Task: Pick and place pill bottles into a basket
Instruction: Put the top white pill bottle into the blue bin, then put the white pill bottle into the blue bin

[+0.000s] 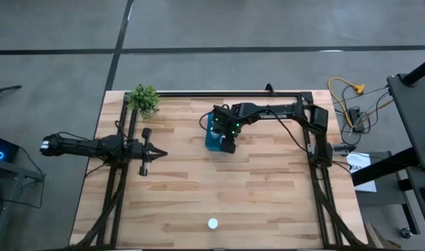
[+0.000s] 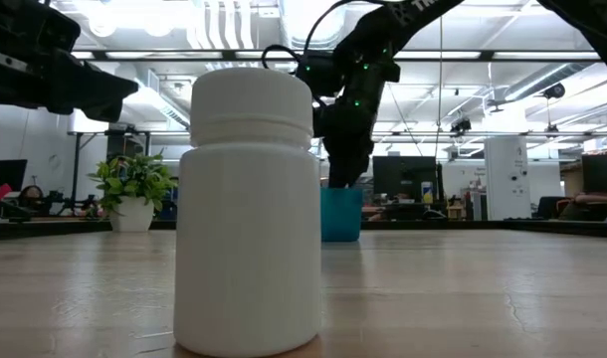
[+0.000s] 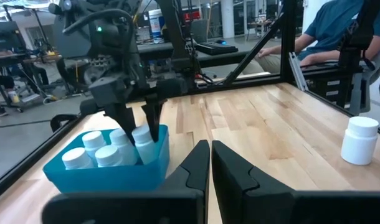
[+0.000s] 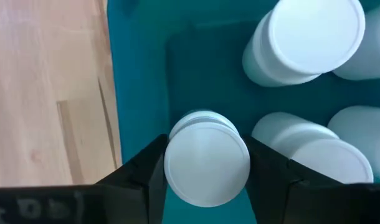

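Observation:
The teal basket [image 1: 212,136] stands at the table's far middle and holds several white pill bottles [image 3: 93,142], upright on its floor. My right gripper [image 1: 228,143] points down into the basket's corner, shut on one more bottle [image 4: 207,158]. Another pill bottle [image 1: 212,224] stands upright near the table's near edge; it fills the low view [image 2: 249,209] and also shows in the left wrist view [image 3: 359,140]. My left gripper [image 1: 155,153] is shut and empty, level above the table left of the basket. My right gripper pinches the bottle's round cap [image 4: 207,163] between its two fingers [image 4: 143,177], one on each side. The fingers come from above, pointing down. The bottle stands about upright with its lower part inside the basket's corner [image 3: 142,142]; whether it rests on the floor I cannot tell.
A small potted green plant [image 1: 144,99] stands at the table's far left corner. Black frame rails run along the table's left, right and far edges. Bare wood lies between the basket and the near bottle. A seated person [image 3: 339,31] shows beyond the table.

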### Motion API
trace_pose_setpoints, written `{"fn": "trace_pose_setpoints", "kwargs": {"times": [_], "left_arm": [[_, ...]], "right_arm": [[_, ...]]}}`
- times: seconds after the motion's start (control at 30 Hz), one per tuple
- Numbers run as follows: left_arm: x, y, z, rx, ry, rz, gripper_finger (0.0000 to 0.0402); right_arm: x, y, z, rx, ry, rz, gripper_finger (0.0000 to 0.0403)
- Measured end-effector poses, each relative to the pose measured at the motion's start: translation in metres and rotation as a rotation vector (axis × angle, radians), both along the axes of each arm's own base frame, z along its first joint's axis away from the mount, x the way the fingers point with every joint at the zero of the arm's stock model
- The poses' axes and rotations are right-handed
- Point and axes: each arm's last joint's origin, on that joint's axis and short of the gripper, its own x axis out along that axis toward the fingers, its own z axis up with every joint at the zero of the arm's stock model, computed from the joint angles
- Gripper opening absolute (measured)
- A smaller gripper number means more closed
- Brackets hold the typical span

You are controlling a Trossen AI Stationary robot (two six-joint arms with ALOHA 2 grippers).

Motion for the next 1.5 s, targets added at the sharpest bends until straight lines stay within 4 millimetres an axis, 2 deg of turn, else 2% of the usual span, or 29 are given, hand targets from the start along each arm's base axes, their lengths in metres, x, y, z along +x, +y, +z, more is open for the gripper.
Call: {"fn": "trace_pose_setpoints", "kwargs": {"times": [0.47,0.63,0.73,1.2,1.5], "left_arm": [[0.000,0.000,0.000,0.004,0.000,0.000,0.0001],[0.000,0.000,0.000,0.005,0.000,0.000,0.0001],[0.000,0.000,0.000,0.004,0.000,0.000,0.0001],[0.000,0.000,0.000,0.001,0.000,0.000,0.0001],[0.000,0.000,0.000,0.001,0.000,0.000,0.0001]], "right_arm": [[0.001,0.001,0.001,-0.052,0.013,-0.012,0.0156],[0.001,0.001,0.001,-0.041,0.014,-0.035,0.0197],[0.001,0.001,0.001,-0.040,0.015,-0.036,0.0209],[0.002,0.004,0.002,-0.030,0.011,-0.028,0.0204],[0.008,0.003,0.020,-0.039,-0.027,-0.020,0.0205]]}}
